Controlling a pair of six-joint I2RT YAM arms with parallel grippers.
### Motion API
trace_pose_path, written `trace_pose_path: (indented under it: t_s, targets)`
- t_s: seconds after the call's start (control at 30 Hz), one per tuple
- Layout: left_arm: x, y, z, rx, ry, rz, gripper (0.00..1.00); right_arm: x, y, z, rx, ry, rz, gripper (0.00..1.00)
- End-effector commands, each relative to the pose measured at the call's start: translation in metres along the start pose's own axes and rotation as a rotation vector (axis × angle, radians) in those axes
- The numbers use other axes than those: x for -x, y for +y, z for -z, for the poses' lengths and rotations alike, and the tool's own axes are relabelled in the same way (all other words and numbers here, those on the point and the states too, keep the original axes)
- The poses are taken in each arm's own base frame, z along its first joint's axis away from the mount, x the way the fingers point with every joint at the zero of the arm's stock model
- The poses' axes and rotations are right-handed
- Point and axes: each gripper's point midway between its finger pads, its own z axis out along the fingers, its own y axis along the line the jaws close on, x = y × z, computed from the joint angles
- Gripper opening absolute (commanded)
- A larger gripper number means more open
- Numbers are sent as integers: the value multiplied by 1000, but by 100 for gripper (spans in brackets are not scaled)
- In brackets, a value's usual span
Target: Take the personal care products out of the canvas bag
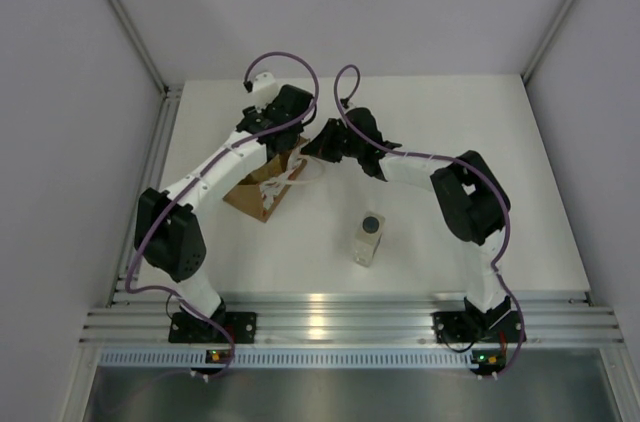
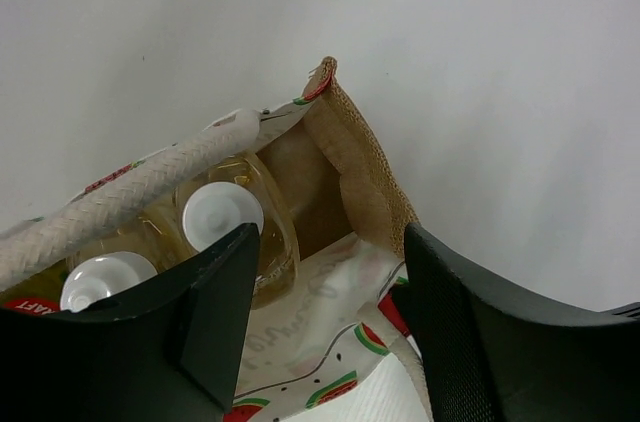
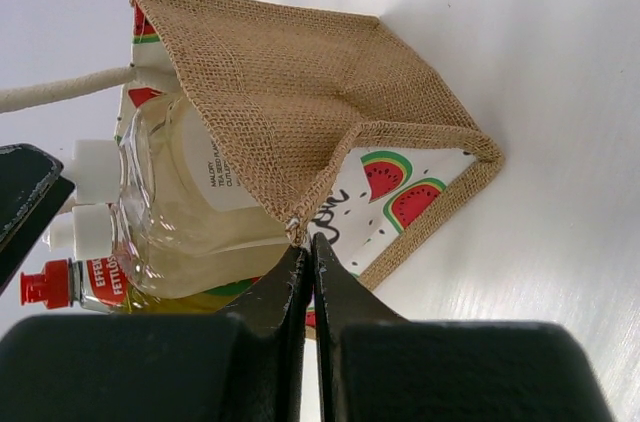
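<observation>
Grey walls [image 1: 400,2], white table [image 1: 450,112]. Left claw [image 2: 328,272] is wide open over the bag mouth, holding nothing. Canvas bag [image 1: 262,194] sits left of table centre, with a rope handle [image 2: 120,197] across the top. Inside are two amber bottles [image 2: 222,214] with white caps and a red-capped bottle [image 3: 60,284]. Right claw [image 3: 308,257] is pinched tight on the bag's burlap rim. Clear bottle [image 1: 368,239] with a dark cap stands on the table right of the bag, apart from it.
</observation>
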Motion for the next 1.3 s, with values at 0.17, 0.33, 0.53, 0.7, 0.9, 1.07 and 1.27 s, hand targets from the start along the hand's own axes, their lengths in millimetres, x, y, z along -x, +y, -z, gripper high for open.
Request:
trace_pose_path:
  t_s: [0.17,0.33,0.53,0.7,0.9,1.07,1.27]
  targets:
    - [13,23,-2,70,-40,21,64,-1,-21,-3,-74,10,9,1]
    - [18,11,6,1,-14,9,64,-2,-23,-5,-75,13,8,1]
    - [27,5,14,-44,-15,-28,64,-3,-23,-6,-74,16,9,1]
    - [44,9,26,-57,-50,-24,64,-2,-22,-7,-72,15,6,1]
    - [49,22,30,-18,-82,-12,64,-1,-20,-7,-70,15,7,1]
    - [34,25,12,-3,-32,-14,63,-1,-17,-5,-68,13,11,1]
    - [21,30,3,35,-17,-6,56,-1,-15,-3,-70,11,19,1]
